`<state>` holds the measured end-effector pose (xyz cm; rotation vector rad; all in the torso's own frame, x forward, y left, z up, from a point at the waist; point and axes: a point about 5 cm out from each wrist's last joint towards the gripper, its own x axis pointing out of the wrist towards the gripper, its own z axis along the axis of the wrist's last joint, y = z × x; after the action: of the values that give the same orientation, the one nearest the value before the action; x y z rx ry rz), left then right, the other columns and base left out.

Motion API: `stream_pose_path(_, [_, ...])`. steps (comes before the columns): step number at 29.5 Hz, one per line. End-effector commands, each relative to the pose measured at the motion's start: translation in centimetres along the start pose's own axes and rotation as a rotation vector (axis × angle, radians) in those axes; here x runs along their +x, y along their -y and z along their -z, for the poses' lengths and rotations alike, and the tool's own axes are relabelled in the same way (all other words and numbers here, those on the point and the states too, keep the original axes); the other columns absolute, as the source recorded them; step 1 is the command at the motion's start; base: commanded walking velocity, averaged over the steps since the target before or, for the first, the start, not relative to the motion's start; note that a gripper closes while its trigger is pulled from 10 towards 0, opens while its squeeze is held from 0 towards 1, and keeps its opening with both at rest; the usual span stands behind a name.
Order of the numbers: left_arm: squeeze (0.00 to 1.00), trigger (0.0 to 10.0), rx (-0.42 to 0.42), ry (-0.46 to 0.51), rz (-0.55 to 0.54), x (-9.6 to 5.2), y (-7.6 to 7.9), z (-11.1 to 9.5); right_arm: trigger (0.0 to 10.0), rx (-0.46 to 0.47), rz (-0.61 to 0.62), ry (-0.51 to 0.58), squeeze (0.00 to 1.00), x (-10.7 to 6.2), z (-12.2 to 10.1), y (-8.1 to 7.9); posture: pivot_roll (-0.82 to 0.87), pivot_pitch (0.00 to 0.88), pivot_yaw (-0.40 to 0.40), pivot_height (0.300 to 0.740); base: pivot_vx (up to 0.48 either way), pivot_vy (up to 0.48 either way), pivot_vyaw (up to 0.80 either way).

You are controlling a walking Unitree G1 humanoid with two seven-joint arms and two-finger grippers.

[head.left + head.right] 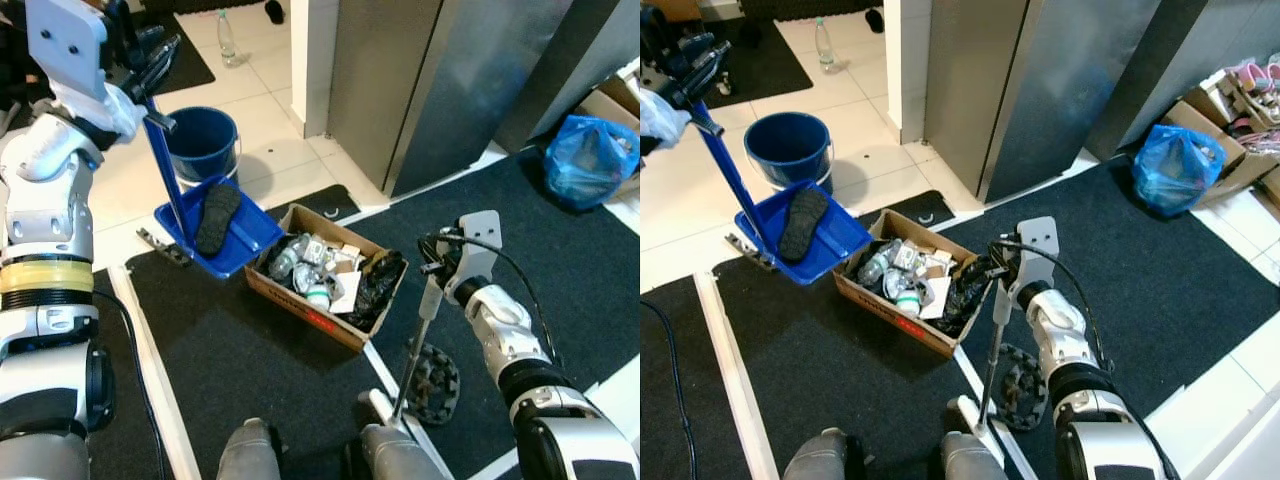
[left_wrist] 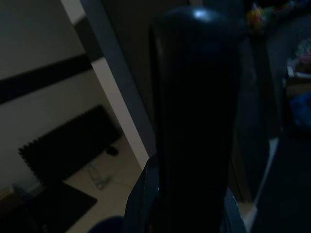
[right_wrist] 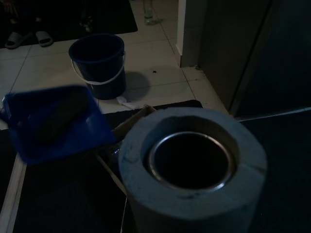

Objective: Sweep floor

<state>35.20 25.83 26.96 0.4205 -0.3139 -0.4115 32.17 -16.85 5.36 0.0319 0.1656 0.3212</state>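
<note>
My left gripper (image 1: 150, 64) is raised at the upper left, shut on the top of a blue dustpan's long handle (image 1: 166, 175). The dustpan (image 1: 243, 243) hangs tilted just above the floor, against the left corner of a cardboard box, with a black shoe sole (image 1: 217, 218) lying in it. At the lower right, my right gripper (image 1: 437, 263) is shut on the grey broom pole (image 1: 415, 348). The pole slants down to a white broom head (image 1: 383, 404) by my feet. The right wrist view looks down the pole's hollow top end (image 3: 192, 165).
An open cardboard box (image 1: 298, 299) of rubbish stands on the dark carpet. A blue bucket (image 1: 204, 141) is on the tiles behind the dustpan. A black round item (image 1: 433, 381) lies beside the broom. Grey cabinets (image 1: 430, 80) and a blue plastic bag (image 1: 588, 155) are at the right.
</note>
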Motion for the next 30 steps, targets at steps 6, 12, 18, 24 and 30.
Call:
stream_pose_path(6, [0.00,10.0,0.176,0.029,0.047,1.6,-0.6,-1.6,10.0,-0.007,0.020,-0.029,0.00,-0.7,0.7,0.6,0.08,0.000,-0.052,0.740,0.000,0.000,0.00])
stream_pose_path(12, [0.00,10.0,0.243,0.063,0.056,2.7,-0.5,-2.7,10.0,0.002,0.035,-0.023,0.00,-0.9,0.9,0.7,0.07,0.000,-0.042,0.740,0.000,0.000,0.00])
stream_pose_path(18, [0.00,10.0,0.264,0.114,0.045,3.6,-0.3,-3.4,10.0,0.013,0.060,-0.006,0.00,-1.0,0.8,0.8,0.07,0.000,-0.036,0.740,0.000,0.000,0.00])
stream_pose_path(24, [0.00,10.0,0.232,0.176,0.069,4.7,1.0,-3.6,10.0,-0.002,0.073,-0.013,0.00,-0.8,0.7,0.8,0.07,0.000,-0.038,0.740,0.000,0.000,-0.13])
stream_pose_path(30, [0.00,10.0,0.211,0.167,0.071,5.3,1.5,-3.1,10.0,0.005,0.072,-0.008,0.00,-0.7,0.6,0.7,0.07,0.000,-0.037,0.740,0.000,0.000,-0.80])
